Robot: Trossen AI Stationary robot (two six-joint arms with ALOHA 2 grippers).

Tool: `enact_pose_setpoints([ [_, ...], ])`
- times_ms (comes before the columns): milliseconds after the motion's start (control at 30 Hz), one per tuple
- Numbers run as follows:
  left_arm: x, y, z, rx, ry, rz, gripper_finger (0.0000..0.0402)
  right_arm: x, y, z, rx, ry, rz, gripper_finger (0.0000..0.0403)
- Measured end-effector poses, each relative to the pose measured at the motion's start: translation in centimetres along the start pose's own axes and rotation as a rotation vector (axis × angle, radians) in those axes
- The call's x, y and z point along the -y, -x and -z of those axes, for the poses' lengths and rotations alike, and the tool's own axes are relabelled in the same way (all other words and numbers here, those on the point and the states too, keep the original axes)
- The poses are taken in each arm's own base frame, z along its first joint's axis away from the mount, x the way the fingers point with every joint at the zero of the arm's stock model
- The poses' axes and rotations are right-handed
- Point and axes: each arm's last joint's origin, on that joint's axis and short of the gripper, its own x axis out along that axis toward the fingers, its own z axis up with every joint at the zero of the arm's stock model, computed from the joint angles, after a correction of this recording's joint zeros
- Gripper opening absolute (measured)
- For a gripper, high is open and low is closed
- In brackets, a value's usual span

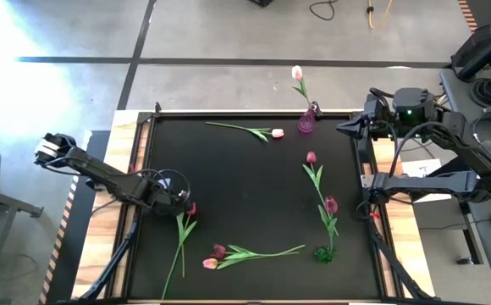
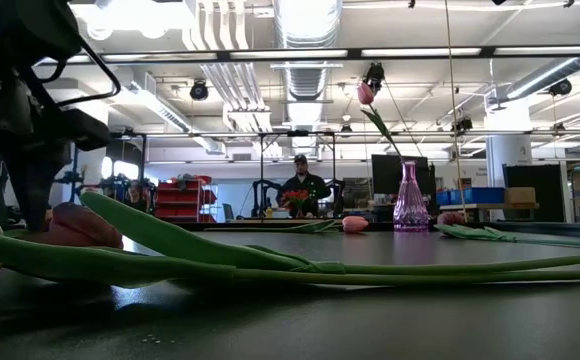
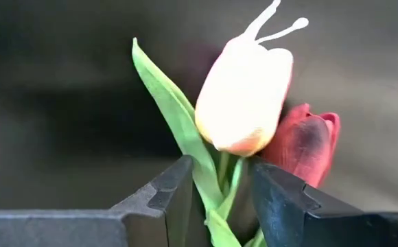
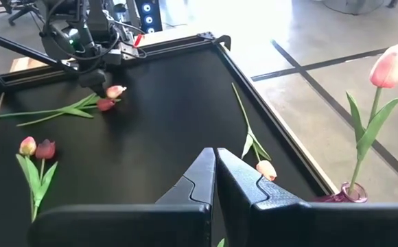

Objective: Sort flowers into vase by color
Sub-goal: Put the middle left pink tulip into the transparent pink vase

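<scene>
My left gripper (image 1: 182,203) (image 3: 223,178) hangs over the table's left side, closing low around the pale one of two tulips just below its head. One head is pale (image 3: 243,92), the other dark magenta (image 3: 305,144); the high view shows only the magenta head (image 1: 191,208). Their stems (image 1: 178,246) lie on the black mat, running toward the near edge. A purple vase (image 1: 306,121) at the far edge holds one upright pink tulip (image 1: 297,73). My right gripper (image 1: 344,129) (image 4: 216,161) waits shut at the table's right far side. My left gripper has the pale tulip's stem and a leaf (image 3: 213,185) between its two fingers, just below the head. The leaf lies against one finger (image 3: 175,195). The fingers come from above, across the stem. The long stems (image 4: 48,113) trail away flat on the mat.
A pale pink tulip (image 1: 277,133) lies near the far edge. A maroon tulip (image 1: 219,251) and a pink one (image 1: 210,263) lie together by the near edge. Two magenta tulips (image 1: 331,204) (image 1: 311,158) stretch from a small green vase (image 1: 323,252) on the right. A raised frame (image 1: 144,169) borders the mat.
</scene>
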Motion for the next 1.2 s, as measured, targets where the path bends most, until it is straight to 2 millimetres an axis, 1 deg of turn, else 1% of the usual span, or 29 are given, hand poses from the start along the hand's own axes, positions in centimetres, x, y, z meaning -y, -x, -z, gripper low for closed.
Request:
enact_pose_setpoints([
  [133, -0.3, -0.5, 0.0, 0.007, -0.003, -0.033, 0.0113, 0.1, 0.0, 0.0, -0.002, 0.010, 0.020, 0.0009],
  [233, -0.4, -0.9, 0.0, 0.010, -0.011, -0.045, 0.0094, 0.1, 0.0, 0.0, -0.002, 0.022, 0.021, 0.0009],
  [367, -0.5, -0.9, -0.1, 0.015, -0.023, -0.048, 0.0053, 0.1, 0.0, 0.0, -0.002, 0.024, 0.021, 0.0009],
  [467, -0.2, -0.3, -0.2, 0.062, -0.055, -0.034, 0.0014, 0.1, 0.0, 0.0, -0.001, 0.024, 0.021, 0.0009],
  [500, 0.0, 0.2, -0.3, 0.089, -0.061, -0.029, 0.0008, 0.1, 0.0, 0.0, -0.001, 0.024, 0.021, 0.0009],
  [633, 0.5, 2.2, -0.5, 0.159, -0.096, -0.023, 0.0007, 0.1, 0.0, 0.0, 0.000, 0.027, 0.021, 0.0009],
  [833, 1.7, 6.0, -0.9, 0.280, -0.123, 0.017, 0.0002, 0.1, -0.1, -0.1, 0.005, 0.035, 0.021, 0.0009],
  [900, 1.9, 7.6, -1.2, 0.332, -0.132, 0.012, 0.0002, 0.1, -0.1, -0.1, 0.008, 0.037, 0.021, 0.0009],
  [967, 2.1, 9.3, -1.6, 0.393, -0.148, 0.004, 0.0002, 0.2, -0.6, -0.4, 0.011, 0.043, 0.021, 0.0009],
  [1100, 2.5, 13.3, -2.5, 0.512, -0.181, 0.014, 0.0002, 0.3, -1.2, -0.8, 0.026, 0.062, 0.021, 0.0009],
  [1200, 3.2, 16.2, -3.2, 0.594, -0.214, 0.060, 0.0002, 0.4, -2.0, -1.1, 0.013, 0.062, 0.018, 0.0009],
])
